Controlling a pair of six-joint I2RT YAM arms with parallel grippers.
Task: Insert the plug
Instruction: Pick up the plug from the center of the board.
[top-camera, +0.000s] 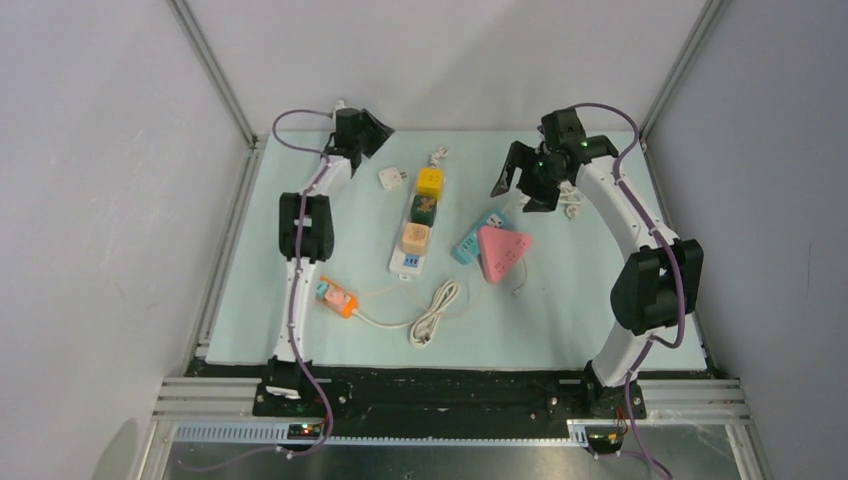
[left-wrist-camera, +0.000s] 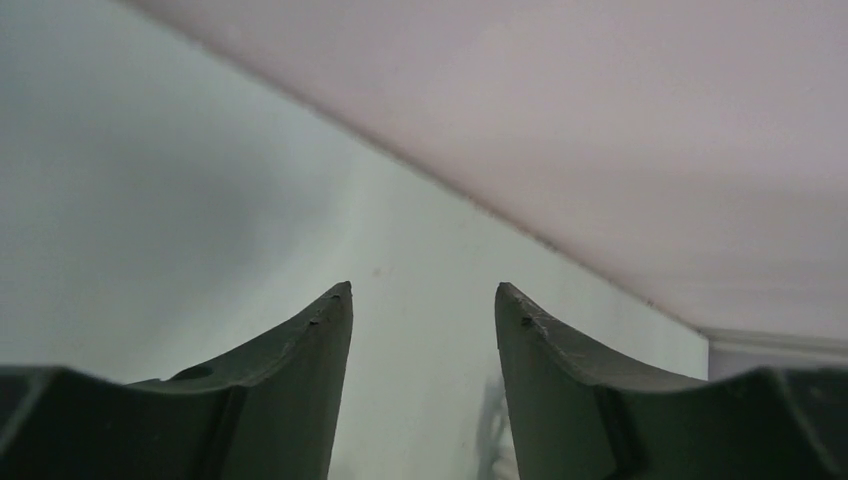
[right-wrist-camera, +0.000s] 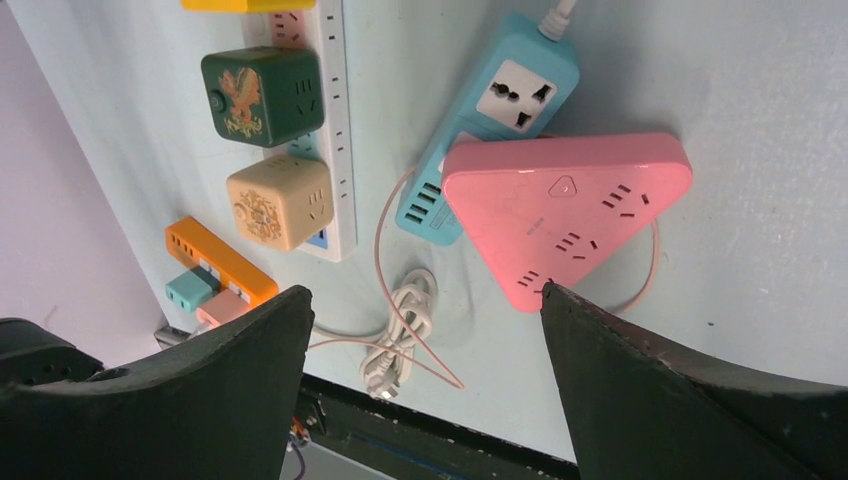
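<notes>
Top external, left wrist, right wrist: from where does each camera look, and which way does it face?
Top external: above and behind the bases, looking down on the mat; left arm and right arm show.
Left wrist: on the left arm, facing the mat's far edge and the wall behind it; left pincer open, empty.
Right wrist: on the right arm, looking down at the pink triangular strip and blue strip; right pincer open.
Shared: top and right wrist both show those two strips.
</notes>
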